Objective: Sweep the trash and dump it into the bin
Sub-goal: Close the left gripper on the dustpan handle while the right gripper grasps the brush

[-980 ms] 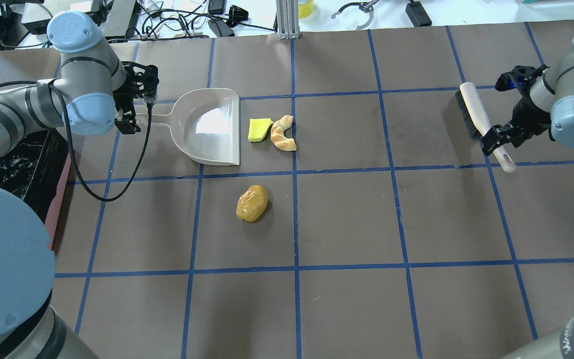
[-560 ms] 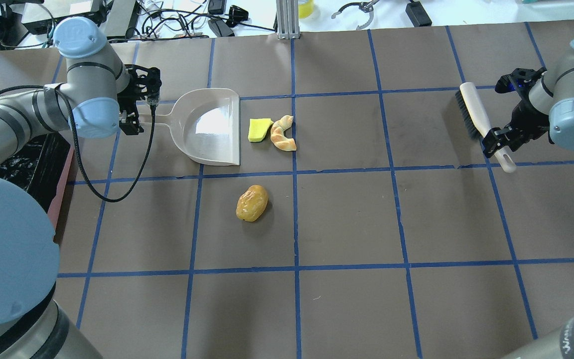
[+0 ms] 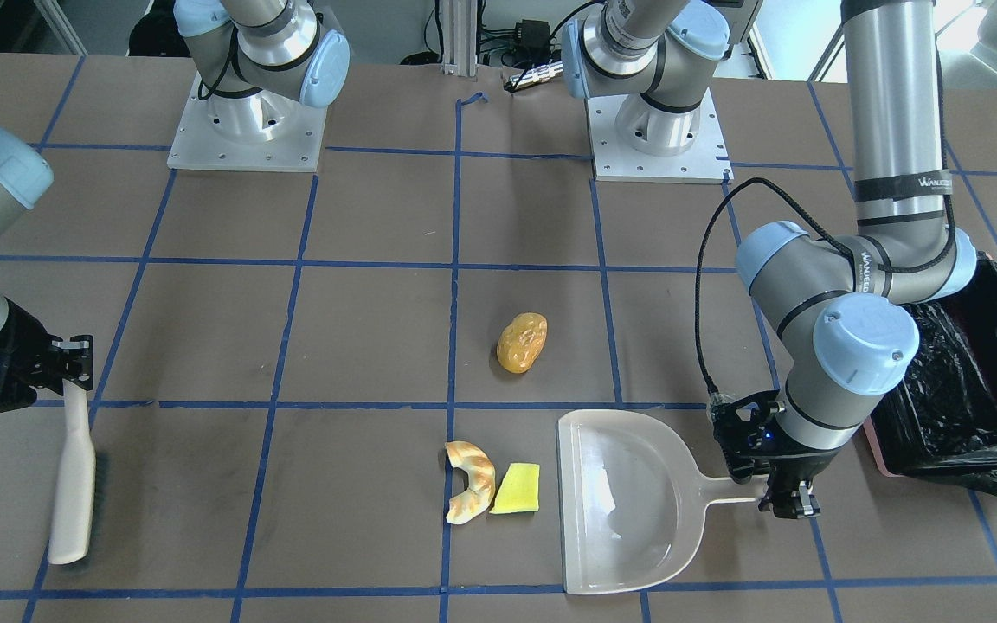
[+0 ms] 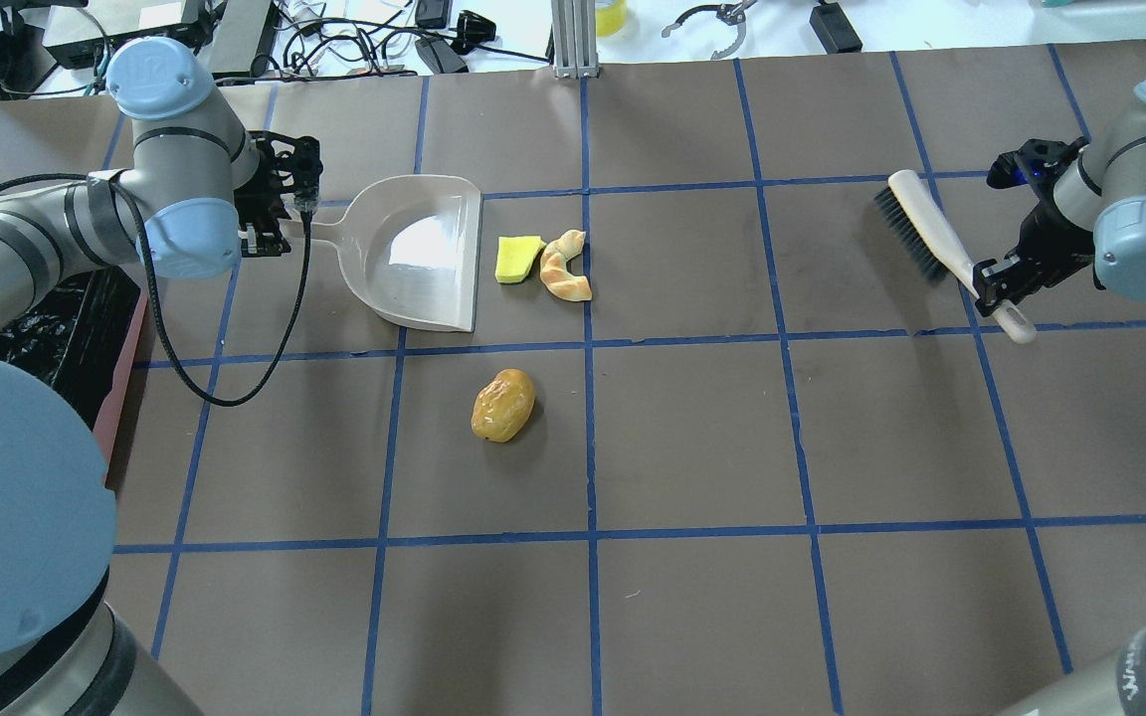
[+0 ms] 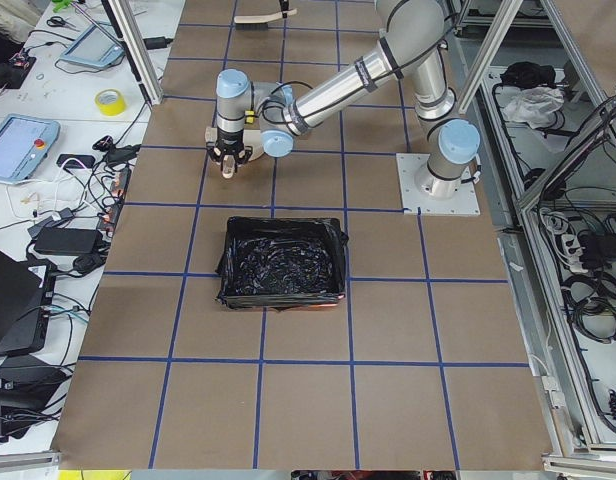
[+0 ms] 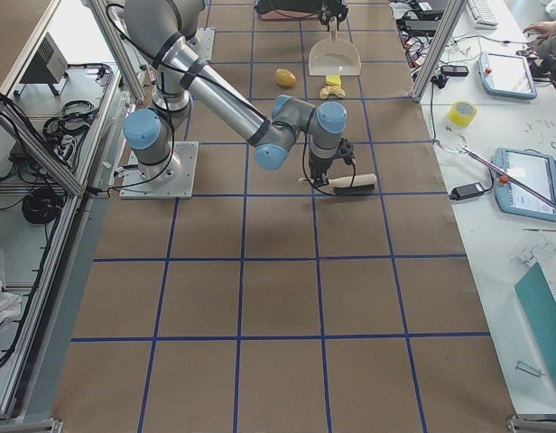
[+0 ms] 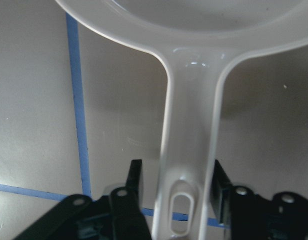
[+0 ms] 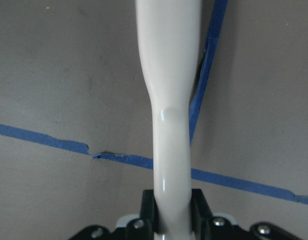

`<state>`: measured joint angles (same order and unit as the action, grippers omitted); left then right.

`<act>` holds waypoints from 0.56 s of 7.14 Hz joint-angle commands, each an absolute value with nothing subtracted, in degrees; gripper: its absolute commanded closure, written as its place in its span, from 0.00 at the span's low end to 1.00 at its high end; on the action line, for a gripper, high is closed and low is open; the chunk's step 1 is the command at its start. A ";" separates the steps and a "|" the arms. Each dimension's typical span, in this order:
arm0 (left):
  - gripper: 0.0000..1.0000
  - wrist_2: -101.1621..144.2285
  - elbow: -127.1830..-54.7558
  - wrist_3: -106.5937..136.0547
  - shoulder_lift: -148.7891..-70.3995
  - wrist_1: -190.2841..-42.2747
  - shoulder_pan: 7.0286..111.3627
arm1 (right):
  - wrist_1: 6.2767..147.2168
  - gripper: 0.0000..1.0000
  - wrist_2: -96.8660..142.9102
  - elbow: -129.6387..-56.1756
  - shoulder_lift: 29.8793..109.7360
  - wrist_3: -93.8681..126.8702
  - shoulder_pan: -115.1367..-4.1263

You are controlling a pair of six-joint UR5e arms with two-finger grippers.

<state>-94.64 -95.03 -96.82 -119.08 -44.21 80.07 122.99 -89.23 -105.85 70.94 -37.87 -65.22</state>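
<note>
left fingers (image 7: 135, 182): still closing around the dustpan (image 4: 424, 259) handle; pan on the table (image 4: 692, 447), mouth facing the trash
right fingers (image 8: 150, 202): closed on the brush (image 4: 931, 239) handle; bristles well apart from the trash
trash: wedge (image 4: 517, 259) touching croissant (image 4: 565, 267), just beside the pan lip; oval (image 4: 503, 405) apart, nearer our base
bin (image 3: 948, 407): on our left, beyond the pan handle
step: we judge brush gripped, dustpan not yet, sweep not begun
next: we carry the brush behind the croissant and push toward the lip; oval likely needs its own pass
</note>
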 commanded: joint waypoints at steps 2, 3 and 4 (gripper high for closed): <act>1.00 -94.57 -95.01 -97.12 -118.65 -44.12 80.07 | 122.52 1.00 -89.21 -105.47 71.19 -37.18 -65.21; 1.00 -94.48 -95.01 -97.55 -118.39 -44.03 80.07 | 122.08 1.00 -89.12 -104.69 72.15 -35.00 -65.39; 1.00 -94.48 -95.18 -100.08 -118.13 -44.03 80.16 | 121.38 1.00 -88.60 -103.37 73.46 -32.20 -66.00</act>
<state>-94.51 -95.05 -97.97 -118.42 -44.07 80.08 122.12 -89.03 -104.66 72.11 -35.10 -65.46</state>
